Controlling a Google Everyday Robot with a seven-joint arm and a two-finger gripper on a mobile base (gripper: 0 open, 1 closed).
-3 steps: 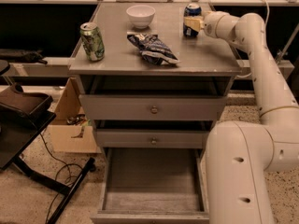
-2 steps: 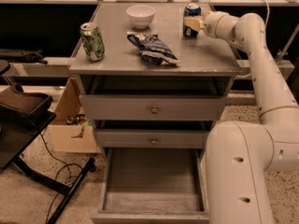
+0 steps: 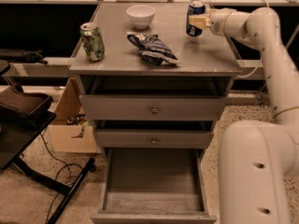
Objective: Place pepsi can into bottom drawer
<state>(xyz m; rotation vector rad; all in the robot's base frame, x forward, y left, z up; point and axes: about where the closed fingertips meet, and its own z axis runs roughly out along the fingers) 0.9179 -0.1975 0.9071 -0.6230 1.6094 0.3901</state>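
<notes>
While the bottom drawer [image 3: 152,171] stands pulled out nearest the camera, the two knobbed drawers [image 3: 153,109] above it are shut. On the desk [image 3: 205,55], a green can [image 3: 92,41] stands near the left front edge and a chip bag [image 3: 152,48] lies mid-top. Farther back on the right, the pincer [image 3: 198,20] grips the upright pepsi can [image 3: 195,9], which is just clear of the desk. A white bowl [image 3: 140,16] sits farthest back.

Single view | above, facing cabinet [image 3: 154,108] front, tilted down | mid-range, top to bottom drawer [image 3: 152,176] in shot | gripper [image 3: 197,21] at pepsi can [image 3: 195,9], back right
</notes>
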